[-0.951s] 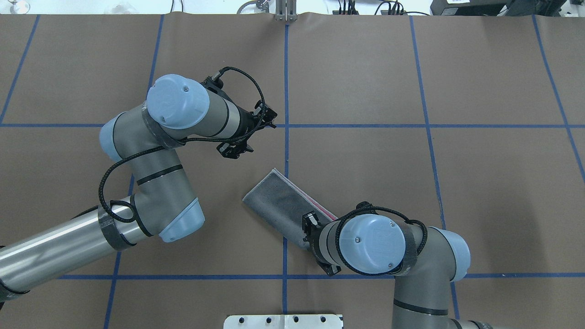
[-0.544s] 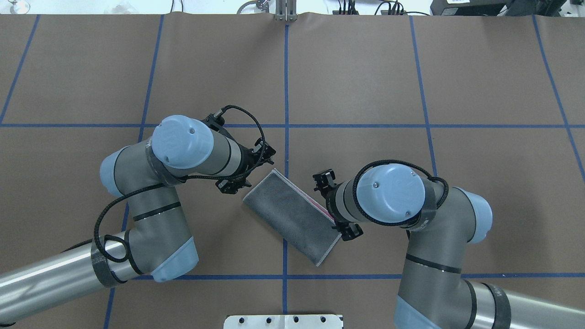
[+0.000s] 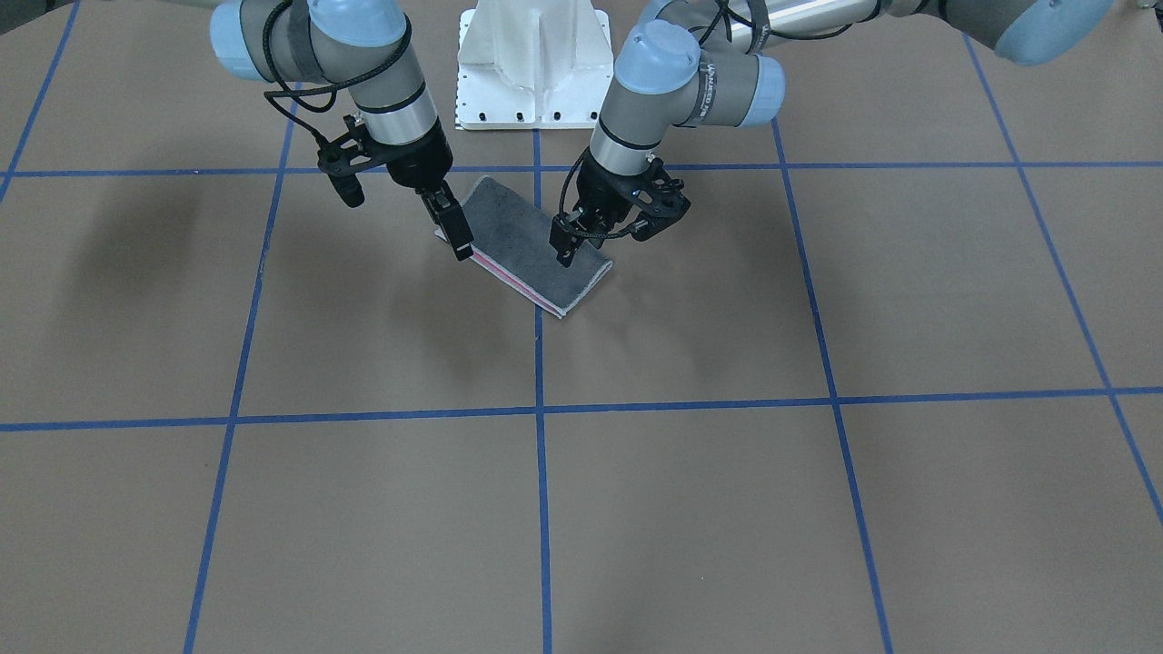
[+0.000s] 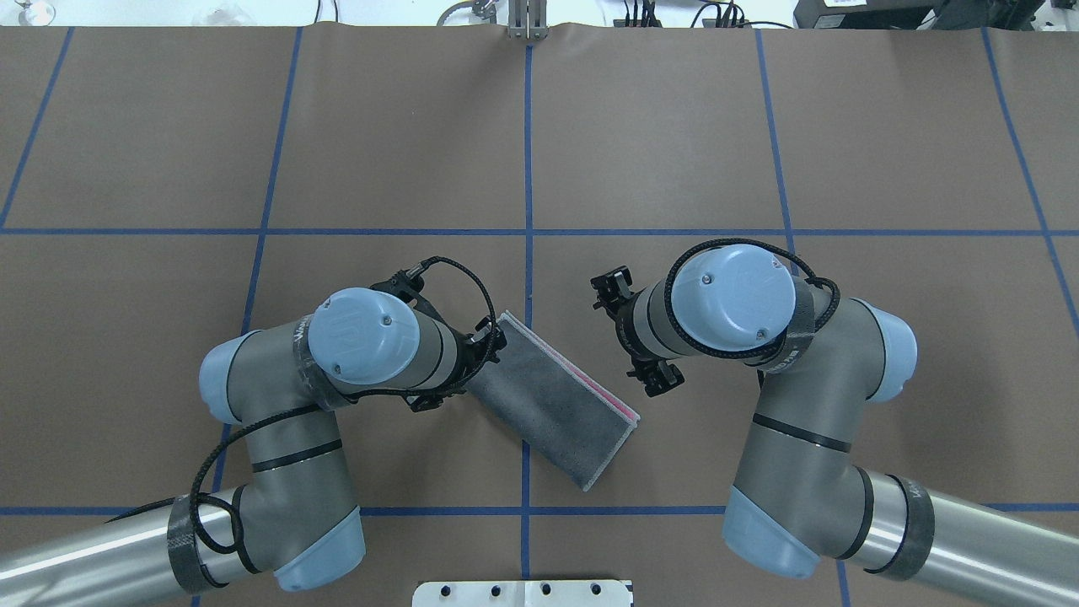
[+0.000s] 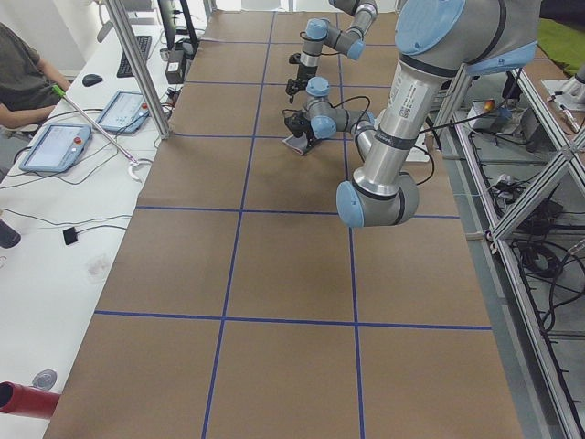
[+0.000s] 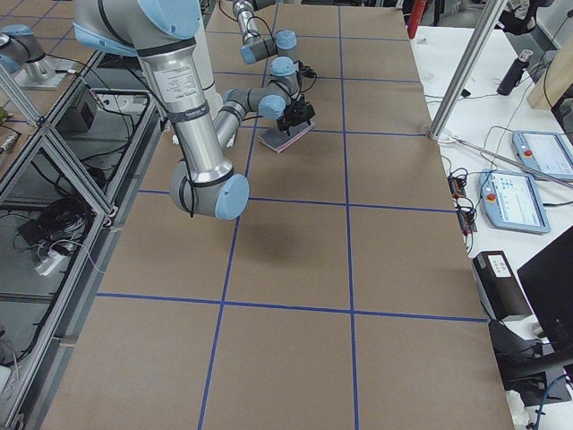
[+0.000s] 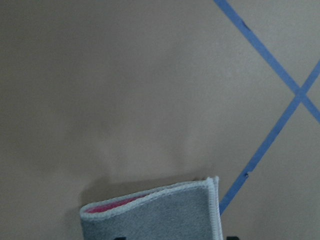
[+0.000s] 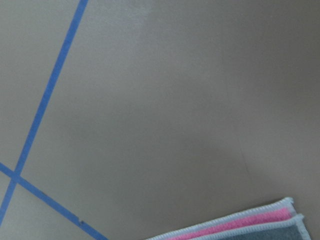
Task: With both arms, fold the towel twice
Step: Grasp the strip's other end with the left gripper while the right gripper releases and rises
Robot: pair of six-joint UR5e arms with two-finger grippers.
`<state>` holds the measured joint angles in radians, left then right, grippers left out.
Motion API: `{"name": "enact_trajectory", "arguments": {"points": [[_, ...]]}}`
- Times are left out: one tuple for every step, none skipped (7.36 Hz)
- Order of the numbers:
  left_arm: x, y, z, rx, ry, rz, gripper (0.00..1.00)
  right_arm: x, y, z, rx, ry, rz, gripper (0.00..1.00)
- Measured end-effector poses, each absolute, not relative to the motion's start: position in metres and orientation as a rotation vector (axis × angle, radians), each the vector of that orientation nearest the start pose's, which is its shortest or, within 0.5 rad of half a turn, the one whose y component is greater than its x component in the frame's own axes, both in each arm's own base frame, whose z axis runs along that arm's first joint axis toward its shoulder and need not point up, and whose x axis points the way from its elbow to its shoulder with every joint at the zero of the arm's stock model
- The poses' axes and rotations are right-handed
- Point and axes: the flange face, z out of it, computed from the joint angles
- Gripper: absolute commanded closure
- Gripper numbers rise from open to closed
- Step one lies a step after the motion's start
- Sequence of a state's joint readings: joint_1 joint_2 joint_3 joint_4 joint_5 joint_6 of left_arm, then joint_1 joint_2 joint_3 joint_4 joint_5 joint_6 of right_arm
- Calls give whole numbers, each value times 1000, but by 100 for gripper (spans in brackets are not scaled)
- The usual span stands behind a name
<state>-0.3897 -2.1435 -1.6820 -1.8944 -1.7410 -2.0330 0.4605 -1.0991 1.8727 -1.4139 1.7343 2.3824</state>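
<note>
Folded grey towel lies on a brown tabletop gridded with blue tape, near the robot's side; a desk stands beyond. Left hand is spread over one end. Right hand hangs beside it; it is wide open and empty.

Arm links: silver-grey tubes with thin black rings; glossy metal farthest from the tool.
Joint caps: light blue, round, two small screws each.
Cables: black, braided, looping just behind the tool.
Tools: left gripper and right gripper, black, thin-fingered.
Lettering: faint, unreadable.
</note>
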Motion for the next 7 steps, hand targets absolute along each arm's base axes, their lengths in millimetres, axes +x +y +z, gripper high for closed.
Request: {"name": "enact_trajectory", "arguments": {"points": [[578, -359, 244, -195, 1013, -689, 41, -498, -379, 245, -327, -938, 1098, 0], [579, -357, 246, -196, 1008, -687, 43, -501, -381, 244, -327, -938, 1098, 0], [581, -354, 250, -197, 1001, -684, 46, -502, -382, 243, -326, -938, 1098, 0], [583, -353, 253, -199, 996, -682, 54, -502, -382, 243, -326, -937, 1099, 0], [584, -351, 254, -200, 993, -680, 69, -503, -382, 243, -326, -937, 1099, 0], [584, -351, 254, -200, 993, -680, 78, -503, -382, 243, -327, -936, 1099, 0], [584, -351, 254, -200, 992, -680, 95, -502, -382, 243, -327, -936, 1099, 0]]}}
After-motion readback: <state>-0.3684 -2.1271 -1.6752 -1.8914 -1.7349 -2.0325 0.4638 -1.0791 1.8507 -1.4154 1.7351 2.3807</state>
